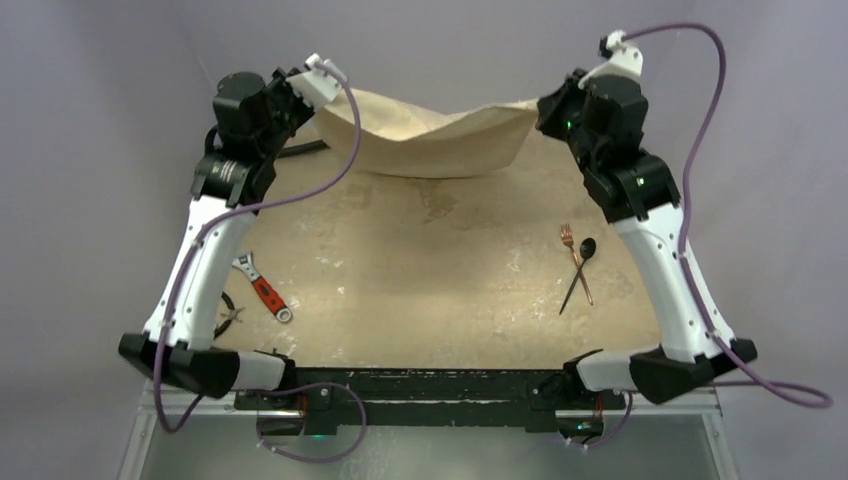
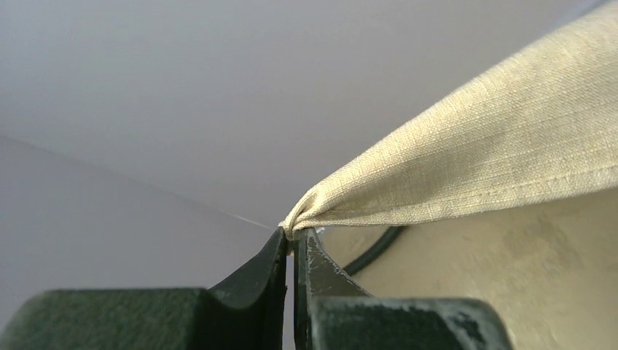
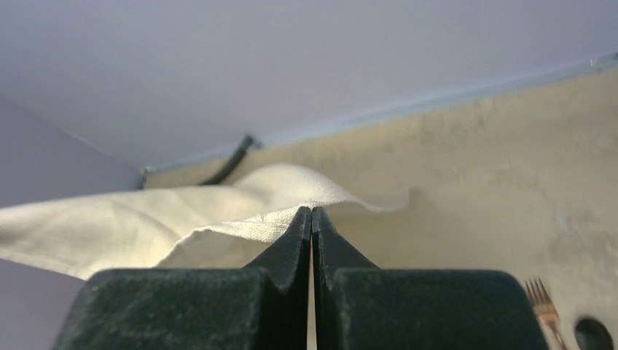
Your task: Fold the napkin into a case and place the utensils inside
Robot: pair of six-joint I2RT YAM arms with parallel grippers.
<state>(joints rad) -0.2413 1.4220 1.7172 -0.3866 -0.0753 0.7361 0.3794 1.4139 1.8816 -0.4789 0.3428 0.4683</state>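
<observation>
While both of its upper corners are held off the table (image 1: 420, 290), the napkin (image 1: 430, 140) hangs between the two sets of jaws as a shallow sling, sagging in the middle at the far side of the tabletop. The left gripper (image 2: 291, 235) has its jaws pressed together on a bunched corner. From that pinch the cloth fans out up and to the right, its hemmed edge showing. The right gripper (image 3: 312, 213) has its jaws squeezed tight on the opposite edge, and the cloth spreads away to the left of them in soft folds.

Just beyond the left jaws, under the raised cloth, a black hose (image 2: 375, 249) lies on the table. Nearer the arm bases than the right jaws, well apart from the cloth, the copper fork (image 1: 572, 245) and the dark-bowled spoon (image 1: 583, 258) lie crossed over each other. Far back from the left jaws, beside the left arm, rest a red-handled wrench (image 1: 265, 290) and a pair of pliers (image 1: 228, 315).
</observation>
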